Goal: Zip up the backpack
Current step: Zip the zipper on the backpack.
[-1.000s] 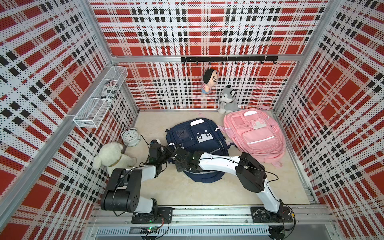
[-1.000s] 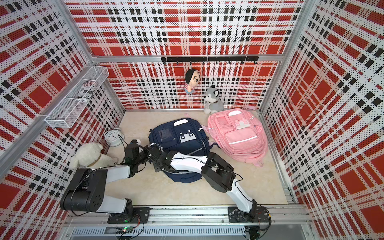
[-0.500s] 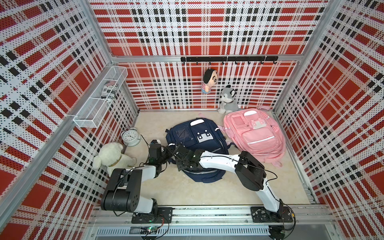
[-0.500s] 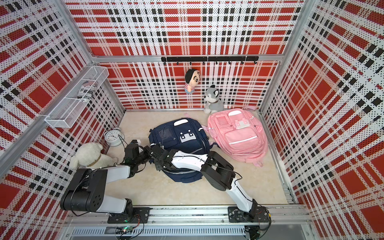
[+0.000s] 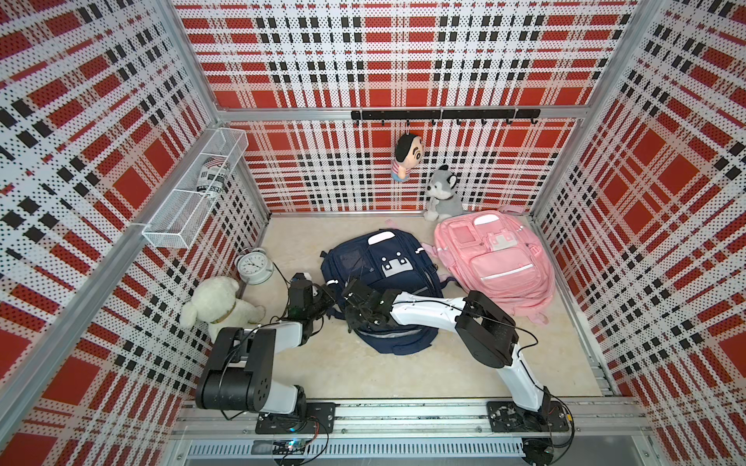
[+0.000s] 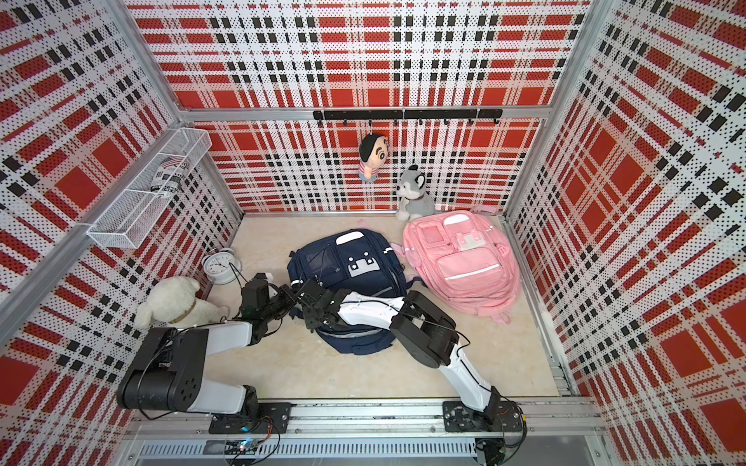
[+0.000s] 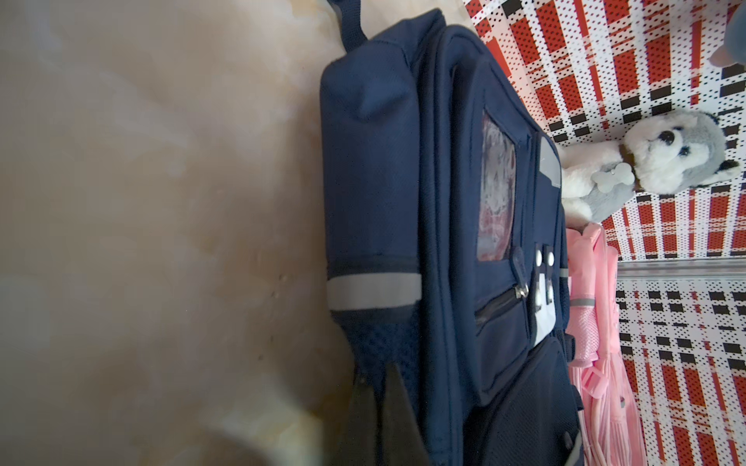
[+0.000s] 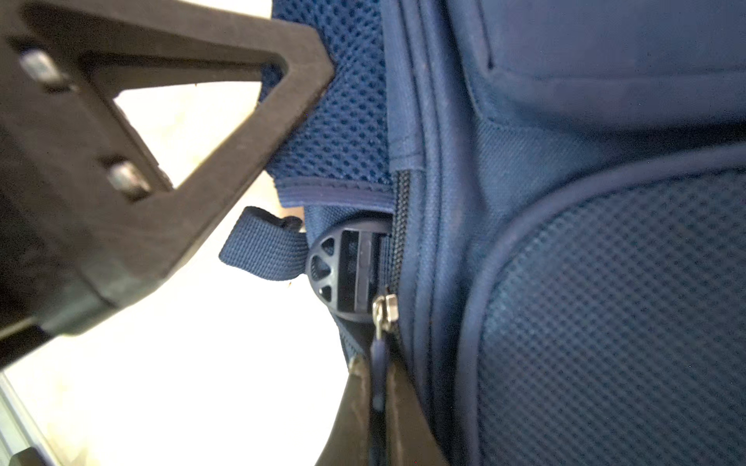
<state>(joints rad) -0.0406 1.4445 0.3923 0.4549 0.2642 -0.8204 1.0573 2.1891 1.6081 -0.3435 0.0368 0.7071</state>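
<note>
Right claw [image 8: 377, 391] closed since last frame, now pinching navy fabric zipper pull [image 8: 378, 355], lower centre; left claw [image 5: 327, 296] clamps mesh side pocket [image 8: 347, 121] of navy nylon backpack [image 5: 383, 266]. Pull steadily along track.

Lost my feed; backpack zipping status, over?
Left jaws shut on mesh side pocket of navy fabric backpack. Right jaws shut on its navy zipper pull. Black plastic buckle sits beside slider.

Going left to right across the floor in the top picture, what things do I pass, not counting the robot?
White fluffy plush toy → round white alarm clock → navy blue fabric backpack → pink fabric backpack.
</note>
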